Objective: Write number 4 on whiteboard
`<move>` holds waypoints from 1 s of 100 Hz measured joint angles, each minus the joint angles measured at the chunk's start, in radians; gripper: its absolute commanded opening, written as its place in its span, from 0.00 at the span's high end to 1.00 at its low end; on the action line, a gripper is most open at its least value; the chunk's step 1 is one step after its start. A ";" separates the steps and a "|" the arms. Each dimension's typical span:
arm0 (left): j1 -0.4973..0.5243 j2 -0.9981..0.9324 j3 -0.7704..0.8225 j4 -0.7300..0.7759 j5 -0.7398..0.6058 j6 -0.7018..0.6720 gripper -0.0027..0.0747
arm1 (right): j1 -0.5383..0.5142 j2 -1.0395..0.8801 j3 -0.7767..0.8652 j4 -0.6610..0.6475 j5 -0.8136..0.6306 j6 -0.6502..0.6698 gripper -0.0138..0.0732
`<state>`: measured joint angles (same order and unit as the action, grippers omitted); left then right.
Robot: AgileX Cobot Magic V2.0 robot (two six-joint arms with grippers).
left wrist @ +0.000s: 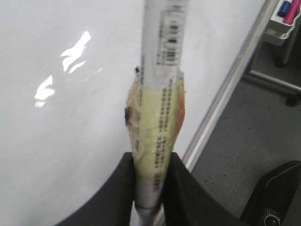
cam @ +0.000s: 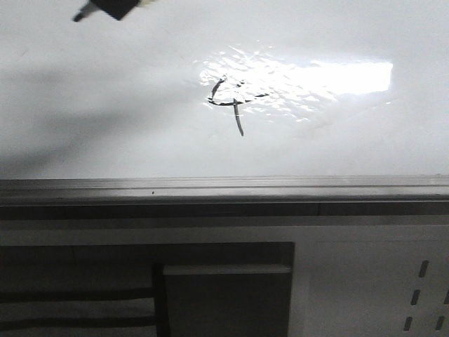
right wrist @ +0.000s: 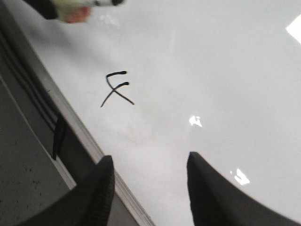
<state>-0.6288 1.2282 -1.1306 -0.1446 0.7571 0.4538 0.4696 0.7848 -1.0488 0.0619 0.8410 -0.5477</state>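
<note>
Clearly my left pincer (left wrist: 150,188) grips the taped marker (left wrist: 160,94) clear of the whiteboard (cam: 105,126), leaving the number 4 (cam: 231,102) unsmudged; my right pincer (right wrist: 149,188) hangs open, idle.

Glare: a bright rippled patch on the large glossy white whiteboard (cam: 105,126) washes over the thin black hand-drawn number 4 (cam: 231,102).
Shadow: soft grey bands across the board's left side.
Focus: both wrist views blurred; front view dim below the board.

number 4 (cam: 230,103) on whiteboard (cam: 105,126), mid-board | marker (cam: 112,8) held above, to its left | rail (cam: 224,188) before it
</note>
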 measured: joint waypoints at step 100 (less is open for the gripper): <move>0.443 -0.128 0.395 0.154 -0.402 -0.516 0.99 | -0.060 -0.045 0.000 -0.019 0.023 0.141 0.48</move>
<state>-0.1853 1.0998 -0.7353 0.0093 0.3548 -0.0625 0.4094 0.7396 -1.0488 0.0431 0.8643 -0.4063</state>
